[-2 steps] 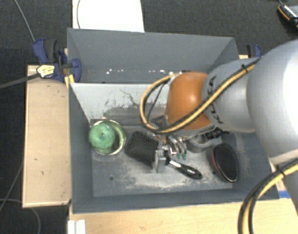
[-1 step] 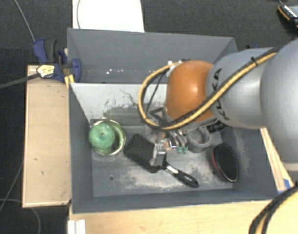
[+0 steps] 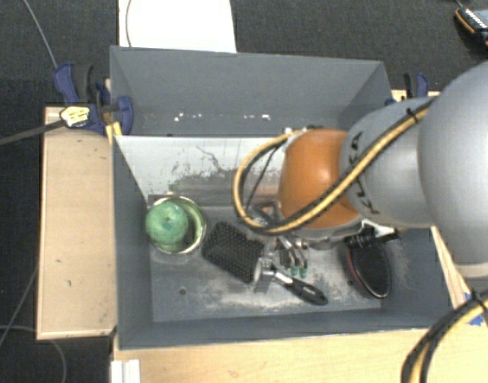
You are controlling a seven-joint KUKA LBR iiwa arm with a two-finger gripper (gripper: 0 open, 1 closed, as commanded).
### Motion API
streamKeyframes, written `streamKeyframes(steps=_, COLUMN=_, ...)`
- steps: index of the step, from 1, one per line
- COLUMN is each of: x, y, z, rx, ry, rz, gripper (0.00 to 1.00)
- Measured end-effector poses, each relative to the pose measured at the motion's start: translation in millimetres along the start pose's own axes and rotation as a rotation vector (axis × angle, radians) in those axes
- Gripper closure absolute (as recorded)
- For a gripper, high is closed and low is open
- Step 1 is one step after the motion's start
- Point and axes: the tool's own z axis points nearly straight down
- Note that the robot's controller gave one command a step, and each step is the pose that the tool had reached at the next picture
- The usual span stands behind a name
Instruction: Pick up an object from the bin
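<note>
My gripper (image 3: 280, 254) hangs low in the middle of the bin, just below the orange cover. It is over the right end of a black ribbed block (image 3: 232, 250) that lies tilted on the floor. Directly below the gripper lies a small metal tool with black handles (image 3: 298, 284), pointing to the lower right. Whether the gripper touches either thing is hidden.
At the left, a green ball (image 3: 169, 222) rests in a shiny round cup (image 3: 196, 231). At the right, partly under the arm, lies a black oval thing with a red rim (image 3: 368, 270). The arm covers the bin's right back part.
</note>
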Motion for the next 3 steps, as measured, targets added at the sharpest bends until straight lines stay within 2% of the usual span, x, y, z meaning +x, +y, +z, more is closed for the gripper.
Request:
streamKeyframes(steps=1, x=-10.8, y=4, z=28, rx=-0.003, ry=-0.014, rz=0.019, gripper=0.0)
streamKeyframes(steps=2, x=-8.8, y=19, z=26, rx=-0.006, ry=-0.021, rz=0.052, gripper=1.0)
streamKeyframes(steps=3, x=-8.8, y=19, z=26, rx=-0.006, ry=-0.021, rz=0.052, gripper=1.0)
